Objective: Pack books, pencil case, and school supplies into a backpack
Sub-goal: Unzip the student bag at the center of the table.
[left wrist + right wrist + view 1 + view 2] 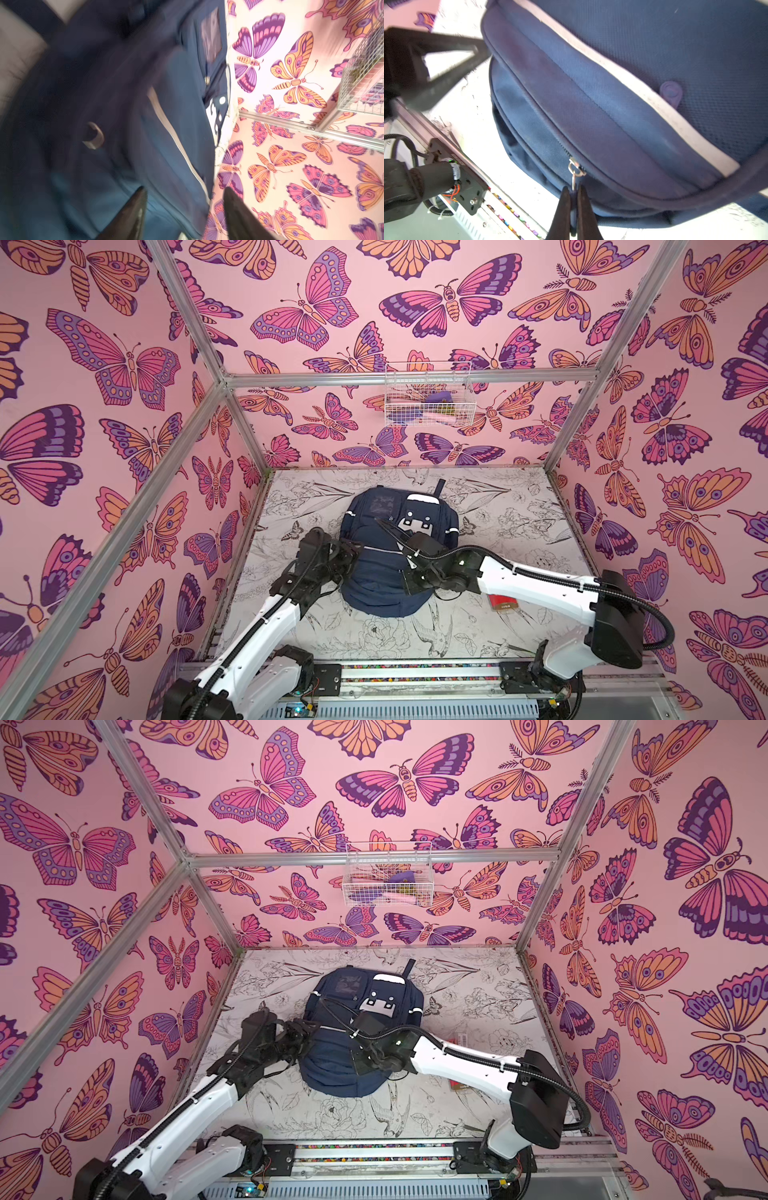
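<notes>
a: where's the backpack [376, 587]?
b: flat on the table [519, 506], about the middle, front up, with its white patch [417, 522] towards the back wall [291, 439]. both top views show it [332, 1069]
a: and the right gripper [573, 197]?
b: pinched tight on the zip pull [575, 167], over the middle of the backpack's lower front. in the right wrist view the two fingers [563, 207] press together with the pull's dark tab between them, and its metal part shows just past the tips
a: is that zip open?
b: i can't tell from here
a: left gripper [185, 189]?
b: jaws apart, middling wide, nothing clamped. it sits at the backpack's left side. the left wrist view is blurred, but one finger [133, 207] lies over the navy fabric and the other stands against the pink wall, with the backpack's edge and a white stripe [166, 128] running between them
a: anything else about?
b: a small red thing [500, 602] on the table right of the backpack, partly under the right arm [540, 585], and a wire basket [428, 396] on the back wall with purple and pink bits in it
</notes>
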